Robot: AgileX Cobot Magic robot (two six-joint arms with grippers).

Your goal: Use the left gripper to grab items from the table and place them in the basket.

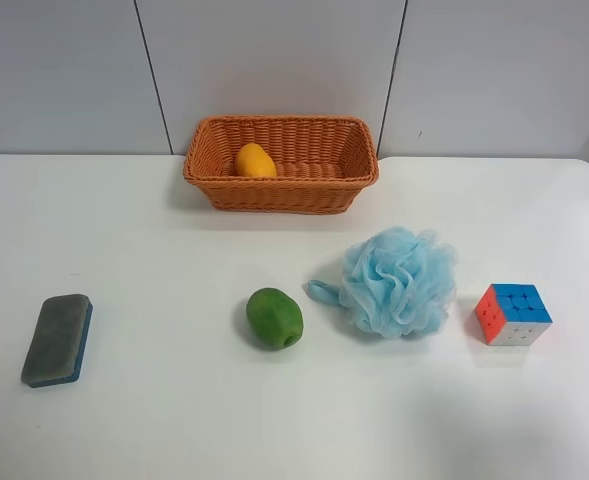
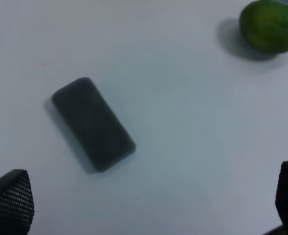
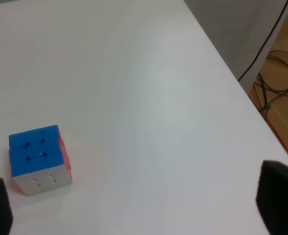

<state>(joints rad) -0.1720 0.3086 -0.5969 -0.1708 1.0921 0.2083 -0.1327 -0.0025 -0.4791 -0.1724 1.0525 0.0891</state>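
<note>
The mango [image 1: 255, 161] lies in the basket [image 1: 346, 184] at the far edge; the left gripper [image 2: 148, 205], fingers spread and empty, hangs over the sponge [image 2: 93, 123] (near one side edge); best turn the fingers across its short width, then descend; the right gripper [image 3: 134, 205] is spread too.

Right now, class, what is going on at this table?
A robot is clearing items into the basket. The mango is already in it. The sponge, green fruit, pouf and cube lie on the table. The left gripper hangs open above the sponge, holding nothing.
</note>
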